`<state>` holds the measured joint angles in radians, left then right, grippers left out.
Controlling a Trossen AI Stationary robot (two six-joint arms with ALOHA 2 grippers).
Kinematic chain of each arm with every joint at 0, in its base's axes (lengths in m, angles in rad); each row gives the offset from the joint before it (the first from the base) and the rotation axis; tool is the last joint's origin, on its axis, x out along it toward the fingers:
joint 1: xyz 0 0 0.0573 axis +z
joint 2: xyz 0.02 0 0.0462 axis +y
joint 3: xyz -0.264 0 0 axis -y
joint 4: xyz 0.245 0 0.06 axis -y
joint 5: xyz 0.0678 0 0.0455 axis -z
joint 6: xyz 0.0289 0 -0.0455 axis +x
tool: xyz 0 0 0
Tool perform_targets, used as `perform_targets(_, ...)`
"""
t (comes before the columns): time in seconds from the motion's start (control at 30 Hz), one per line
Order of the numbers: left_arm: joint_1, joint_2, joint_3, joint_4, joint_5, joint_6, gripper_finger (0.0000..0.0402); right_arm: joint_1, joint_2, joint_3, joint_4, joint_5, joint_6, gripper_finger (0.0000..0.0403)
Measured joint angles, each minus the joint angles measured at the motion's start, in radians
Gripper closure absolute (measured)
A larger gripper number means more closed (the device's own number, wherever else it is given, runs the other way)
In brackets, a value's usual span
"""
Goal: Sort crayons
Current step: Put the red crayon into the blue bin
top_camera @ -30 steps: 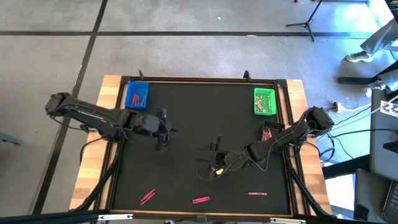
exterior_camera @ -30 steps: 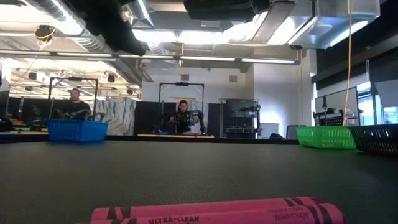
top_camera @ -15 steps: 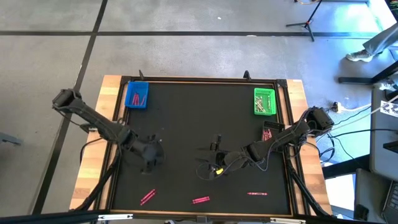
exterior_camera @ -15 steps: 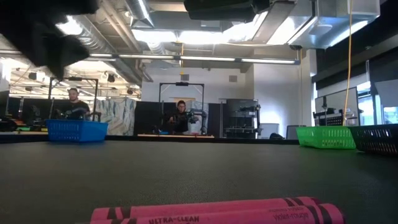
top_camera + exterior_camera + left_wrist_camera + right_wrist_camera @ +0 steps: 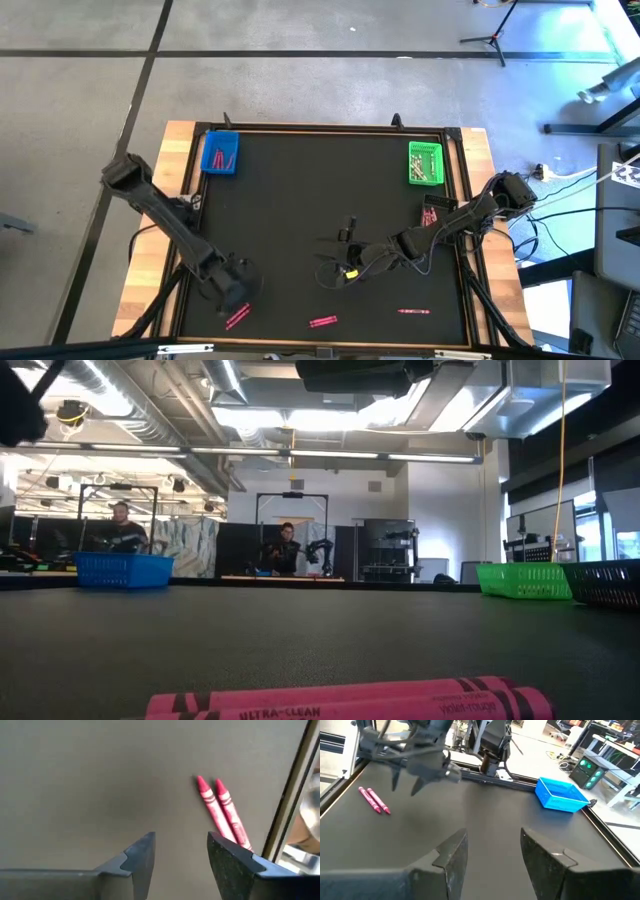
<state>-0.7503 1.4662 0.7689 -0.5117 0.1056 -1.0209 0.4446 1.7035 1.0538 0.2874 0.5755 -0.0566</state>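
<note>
While the left arm reaches toward the near left corner of the black table (image 5: 300, 190), its left gripper (image 5: 232, 293) hangs just above the mat with its fingers (image 5: 142, 857) spread apart and nothing between them. A pair of pink-red crayons (image 5: 222, 810) lies side by side on the mat just beside that gripper, close to the table's edge rail; from above the same pair (image 5: 237, 317) shows right next to the gripper's tip. Further along the near edge lie another pink pair (image 5: 322, 322) and a thin single crayon (image 5: 413, 311), well apart from each other. At table height, two pink crayons (image 5: 350, 700) lie touching lengthwise right in front of the lens. The right gripper (image 5: 345, 262) rests low near the middle of the table, its fingers (image 5: 452, 857) parted and holding nothing. A blue tray (image 5: 220, 152) with a few red sticks sits at the far left corner, a green tray (image 5: 425, 163) at the far right. Two people sit at desks in the room beyond.
</note>
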Motion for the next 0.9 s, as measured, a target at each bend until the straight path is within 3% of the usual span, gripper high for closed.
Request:
perform_targets(0.17, -0.028, 0.094, 0.000, 0.155, 0.105, -0.022, 0.0231, -0.004, 0.000, 0.000, 0.002, 0.000, -0.027, 0.0221)
perform_targets(0.3, -0.032, 0.141, 0.000, 0.260, 0.118, -0.018, 0.0231, -0.022, 0.000, 0.000, 0.001, 0.000, -0.032, 0.0221)
perform_targets(0.9, -0.037, 0.154, 0.002, 0.201, 0.035, 0.000, 0.0232, -0.033, 0.000, 0.000, 0.000, -0.008, -0.023, 0.0221)
